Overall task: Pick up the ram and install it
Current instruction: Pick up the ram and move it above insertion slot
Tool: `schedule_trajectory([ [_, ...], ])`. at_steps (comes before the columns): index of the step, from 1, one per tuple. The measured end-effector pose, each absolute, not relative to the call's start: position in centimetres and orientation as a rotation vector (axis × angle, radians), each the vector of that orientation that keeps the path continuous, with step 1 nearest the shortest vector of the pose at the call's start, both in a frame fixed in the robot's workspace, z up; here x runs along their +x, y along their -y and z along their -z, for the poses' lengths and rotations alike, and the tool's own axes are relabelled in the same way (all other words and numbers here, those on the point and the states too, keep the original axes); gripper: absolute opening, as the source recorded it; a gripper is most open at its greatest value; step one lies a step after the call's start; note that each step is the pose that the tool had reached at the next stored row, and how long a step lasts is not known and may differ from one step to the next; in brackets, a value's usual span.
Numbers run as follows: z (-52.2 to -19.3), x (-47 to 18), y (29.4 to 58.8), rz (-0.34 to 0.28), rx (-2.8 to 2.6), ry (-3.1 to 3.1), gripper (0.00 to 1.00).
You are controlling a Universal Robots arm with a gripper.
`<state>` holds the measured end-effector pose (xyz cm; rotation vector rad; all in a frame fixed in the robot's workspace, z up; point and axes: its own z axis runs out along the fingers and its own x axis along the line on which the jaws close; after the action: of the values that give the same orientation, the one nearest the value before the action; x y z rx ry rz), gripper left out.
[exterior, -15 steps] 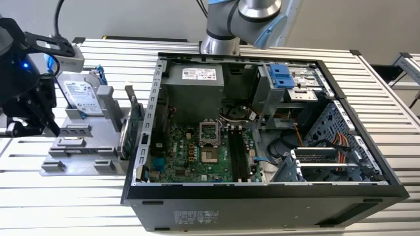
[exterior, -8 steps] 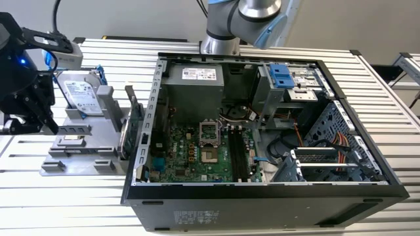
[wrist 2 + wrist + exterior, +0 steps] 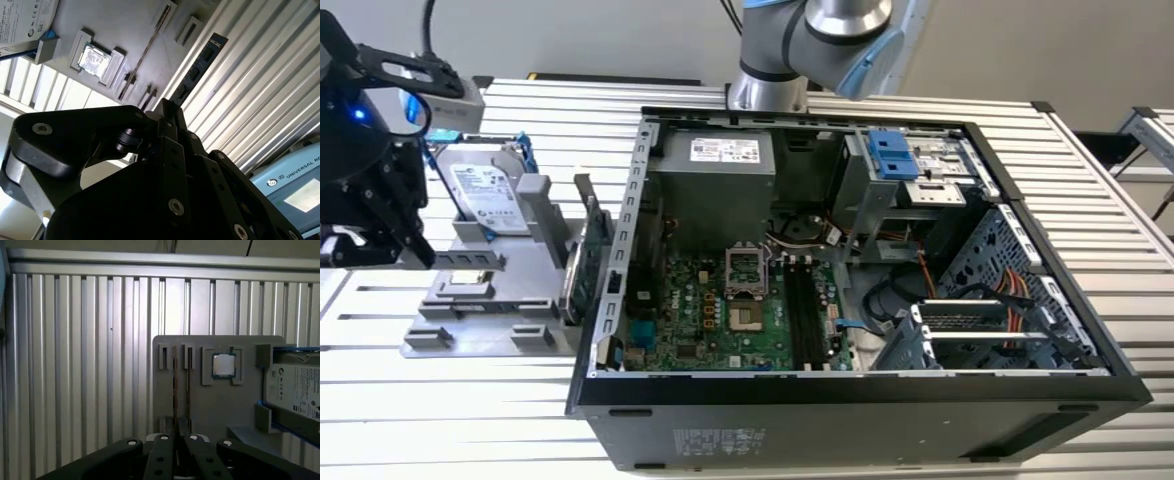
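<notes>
Green ram [image 3: 594,250] | upright in grey holder [image 3: 480,335] | apart from gripper [image 3: 176,440]

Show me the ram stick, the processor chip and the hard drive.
ram stick [image 3: 598,258], exterior view, middle of its green board.
processor chip [image 3: 223,365], first wrist view, centre of its silver lid.
hard drive [image 3: 487,195], exterior view, on its labelled face.

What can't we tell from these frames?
Second wrist view: whether the pincer grips the ram; its own body hides the contact.
Exterior view: pincer partly cut off by the left edge.
First wrist view: drive cut off by the right edge.
Exterior view: slots too small to see if empty.
</notes>
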<state>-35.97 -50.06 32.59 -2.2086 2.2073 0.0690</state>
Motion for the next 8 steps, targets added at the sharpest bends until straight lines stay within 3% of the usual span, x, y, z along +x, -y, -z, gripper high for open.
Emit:
schedule_trajectory([
  [8, -33.35, -35.96, 50.06, -0.069, -2.209, -2.207, 0.0],
])
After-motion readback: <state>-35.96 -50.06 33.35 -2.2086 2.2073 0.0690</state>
